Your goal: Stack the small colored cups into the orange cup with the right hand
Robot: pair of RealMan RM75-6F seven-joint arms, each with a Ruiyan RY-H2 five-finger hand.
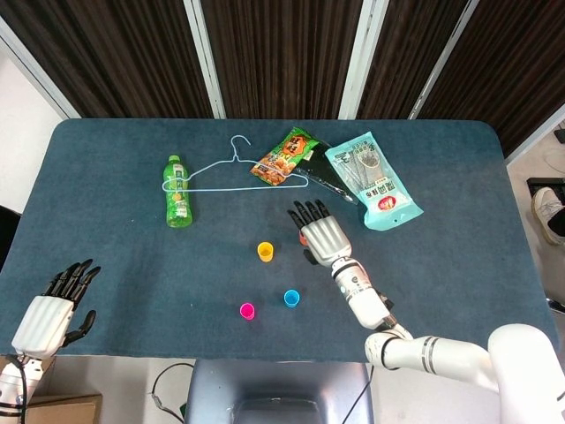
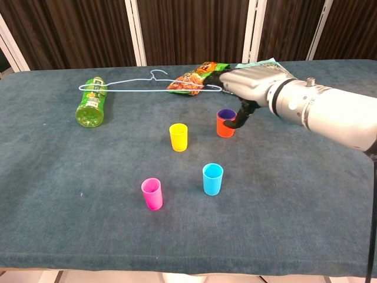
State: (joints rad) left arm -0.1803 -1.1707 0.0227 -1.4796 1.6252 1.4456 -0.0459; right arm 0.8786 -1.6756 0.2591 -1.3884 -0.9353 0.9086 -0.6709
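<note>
The orange cup (image 2: 225,124) stands mid-table with the purple cup (image 2: 227,114) nested inside it, only its rim showing. My right hand (image 2: 250,87) hovers just above and to the right of that stack, fingers stretched out, thumb hanging beside the rim and holding nothing. In the head view the right hand (image 1: 321,233) covers most of the stack. The yellow cup (image 2: 178,137), blue cup (image 2: 212,178) and pink cup (image 2: 152,193) stand apart, nearer the front. My left hand (image 1: 55,307) rests empty at the near left corner, fingers spread.
A green bottle (image 1: 177,191) lies at the back left, with a wire hanger (image 1: 231,168) lying across it. An orange snack bag (image 1: 284,156) and a teal packet (image 1: 373,181) lie behind the right hand.
</note>
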